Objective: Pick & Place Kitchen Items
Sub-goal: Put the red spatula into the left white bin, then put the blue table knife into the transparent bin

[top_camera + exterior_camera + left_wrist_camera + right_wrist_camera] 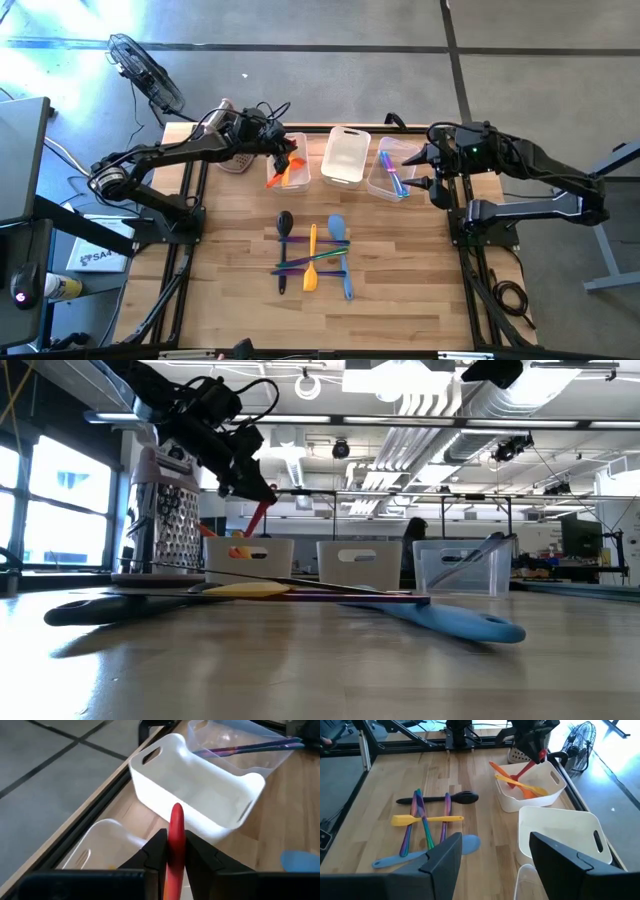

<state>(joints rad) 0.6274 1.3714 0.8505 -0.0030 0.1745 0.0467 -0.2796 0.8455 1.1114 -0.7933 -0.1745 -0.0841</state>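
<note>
Gripping a red utensil (pixel 175 845), the left tool (pixel 284 152) hovers above the left bin (pixel 300 178), which contains orange utensils (pixel 512 775). Right tool (pixel 421 169) stands wide, empty, near the same row's far bin (pixel 378 183).

Utensils (pixel 313 258) before three bins (pixel 346 156)

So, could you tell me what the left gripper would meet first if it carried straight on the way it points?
Probably the middle white bin: the left gripper, shut on the red utensil, points at its near wall, though depth is uncertain.
</note>
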